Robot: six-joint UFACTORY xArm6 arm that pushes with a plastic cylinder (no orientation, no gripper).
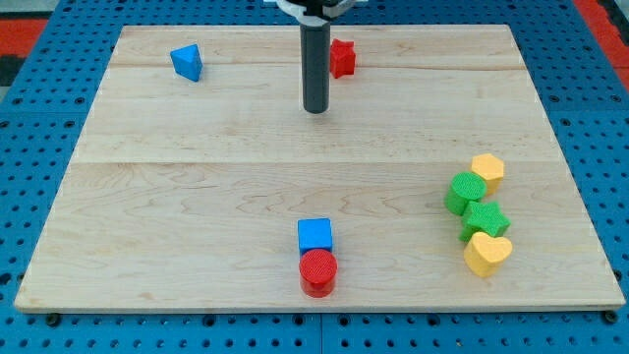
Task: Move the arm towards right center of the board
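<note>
Red cylinder (317, 271): nearest, touching blue cube (314, 235)
Tip (314, 109): bare stiff rod, no jaws, beside red star (341, 58)
Handling: nothing to grasp, slide right

Pale wooden board (295, 167), made of lengthwise planks with visible seams and light grain, fills most of the view. Beneath and around it a blue perforated base (590, 98), regular grid of small holes, showing along the view's left, right and bottom edges. Red patches at the view's top corners (29, 20). Light even and soft; short, faint shadows on the wood.
</note>
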